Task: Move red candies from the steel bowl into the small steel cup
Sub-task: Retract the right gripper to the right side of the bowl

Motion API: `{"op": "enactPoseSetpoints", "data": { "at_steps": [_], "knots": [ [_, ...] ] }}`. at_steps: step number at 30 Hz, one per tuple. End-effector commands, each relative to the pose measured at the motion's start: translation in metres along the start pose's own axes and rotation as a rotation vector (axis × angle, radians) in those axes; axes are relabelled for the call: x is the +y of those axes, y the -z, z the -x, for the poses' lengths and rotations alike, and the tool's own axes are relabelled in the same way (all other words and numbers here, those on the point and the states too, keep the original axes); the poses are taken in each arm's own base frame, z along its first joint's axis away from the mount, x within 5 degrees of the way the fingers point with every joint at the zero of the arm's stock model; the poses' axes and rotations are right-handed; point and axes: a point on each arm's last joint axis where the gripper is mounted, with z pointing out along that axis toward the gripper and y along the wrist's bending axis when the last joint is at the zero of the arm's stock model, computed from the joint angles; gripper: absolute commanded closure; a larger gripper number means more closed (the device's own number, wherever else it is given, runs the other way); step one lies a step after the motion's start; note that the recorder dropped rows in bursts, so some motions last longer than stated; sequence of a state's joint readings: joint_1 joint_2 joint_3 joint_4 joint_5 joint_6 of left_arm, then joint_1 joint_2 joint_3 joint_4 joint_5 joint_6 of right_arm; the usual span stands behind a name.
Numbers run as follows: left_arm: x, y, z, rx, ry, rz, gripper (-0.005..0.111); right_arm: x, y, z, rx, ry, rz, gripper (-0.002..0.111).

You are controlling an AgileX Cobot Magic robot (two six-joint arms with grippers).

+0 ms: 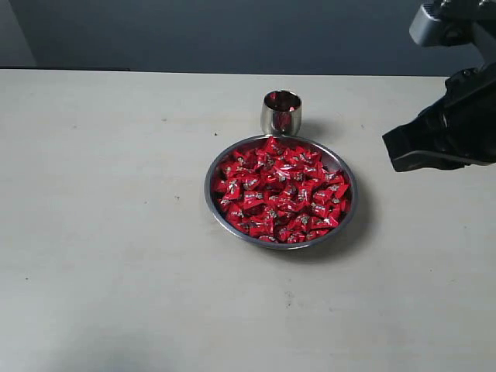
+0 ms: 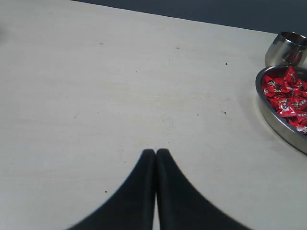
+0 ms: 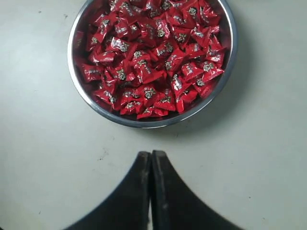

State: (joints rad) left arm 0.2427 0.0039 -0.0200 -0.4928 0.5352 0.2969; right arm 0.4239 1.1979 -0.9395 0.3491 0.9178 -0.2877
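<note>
The steel bowl (image 1: 212,203) sits mid-table, heaped with red candies (image 1: 280,191). Just behind it, touching or nearly so, stands the small steel cup (image 1: 281,113), upright, with red showing inside that may be a reflection. My right gripper (image 1: 397,149) hovers to the right of the bowl, above the table. In the right wrist view its tips (image 3: 151,154) are shut with nothing between them, short of the bowl rim (image 3: 144,123) and candies (image 3: 153,52). My left gripper (image 2: 156,152) is shut and empty over bare table, far from the bowl (image 2: 276,120), candies (image 2: 288,96) and cup (image 2: 283,48).
The pale tabletop (image 1: 116,232) spreads wide on all sides of the bowl. A dark wall (image 1: 232,31) runs behind the table's far edge. The left arm does not show in the exterior view.
</note>
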Motion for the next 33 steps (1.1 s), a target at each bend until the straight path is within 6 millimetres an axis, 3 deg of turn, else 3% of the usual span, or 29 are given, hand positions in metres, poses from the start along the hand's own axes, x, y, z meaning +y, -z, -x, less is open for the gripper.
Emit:
{"op": "enactPoseSetpoints", "data": {
  "at_steps": [1,33],
  "knots": [
    [0.0002,0.0003,0.0006,-0.01,0.002,0.004,0.106,-0.0008,0.0024,-0.0011,-0.002,0.002,-0.007,0.108],
    [0.0002,0.0003,0.0006,-0.01,0.002,0.004,0.106,-0.004,0.0007,0.0071,-0.103,-0.002,-0.037,0.108]
  ]
}}
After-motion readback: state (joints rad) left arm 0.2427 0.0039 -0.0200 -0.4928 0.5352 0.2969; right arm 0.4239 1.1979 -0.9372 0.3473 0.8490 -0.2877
